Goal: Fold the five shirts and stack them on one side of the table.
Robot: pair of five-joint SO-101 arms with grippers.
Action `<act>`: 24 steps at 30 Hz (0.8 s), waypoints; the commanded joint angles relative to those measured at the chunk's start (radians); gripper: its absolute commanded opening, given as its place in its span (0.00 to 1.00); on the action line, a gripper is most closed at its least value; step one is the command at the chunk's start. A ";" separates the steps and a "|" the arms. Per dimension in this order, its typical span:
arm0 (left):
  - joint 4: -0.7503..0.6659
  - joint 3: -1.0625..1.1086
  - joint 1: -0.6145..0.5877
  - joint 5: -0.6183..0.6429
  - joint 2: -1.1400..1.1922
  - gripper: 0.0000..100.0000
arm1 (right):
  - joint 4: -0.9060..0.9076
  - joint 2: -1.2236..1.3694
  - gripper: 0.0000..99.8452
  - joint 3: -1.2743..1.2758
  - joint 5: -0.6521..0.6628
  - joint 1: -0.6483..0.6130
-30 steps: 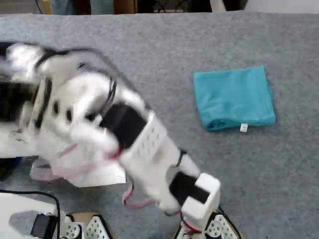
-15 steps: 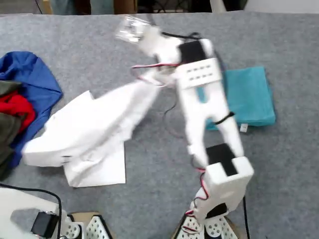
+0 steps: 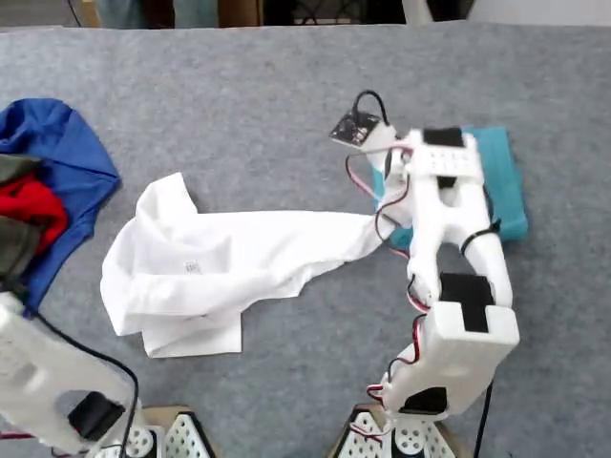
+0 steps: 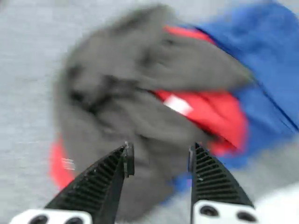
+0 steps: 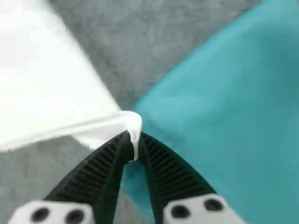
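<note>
A white shirt lies stretched across the middle of the grey table, one end pulled toward the folded teal shirt. My right gripper is shut on that end of the white shirt, right at the near edge of the teal shirt. The right arm covers part of the teal shirt from above. My left gripper stands open above a heap of grey, red and blue shirts. That heap sits at the table's left edge.
The grey felt table has free room at the back and at the front right. The left arm's white body stands at the front left corner, with a black cable beside it.
The right arm swung from the left side across to the teal shirt, dragging the white shirt's end with it and stretching it out. The left arm moved further into view at the front left.
</note>
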 commanded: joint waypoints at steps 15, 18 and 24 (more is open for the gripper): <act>-0.089 1.224 0.625 -0.166 -0.526 0.21 | -0.589 -0.062 0.01 0.280 -0.359 -0.026; -0.150 1.288 0.673 -0.118 -0.523 0.21 | -0.589 -0.062 0.01 0.282 -0.359 -0.026; -0.250 1.316 0.720 -0.068 -0.522 0.21 | -0.594 -0.062 0.01 0.282 -0.347 -0.026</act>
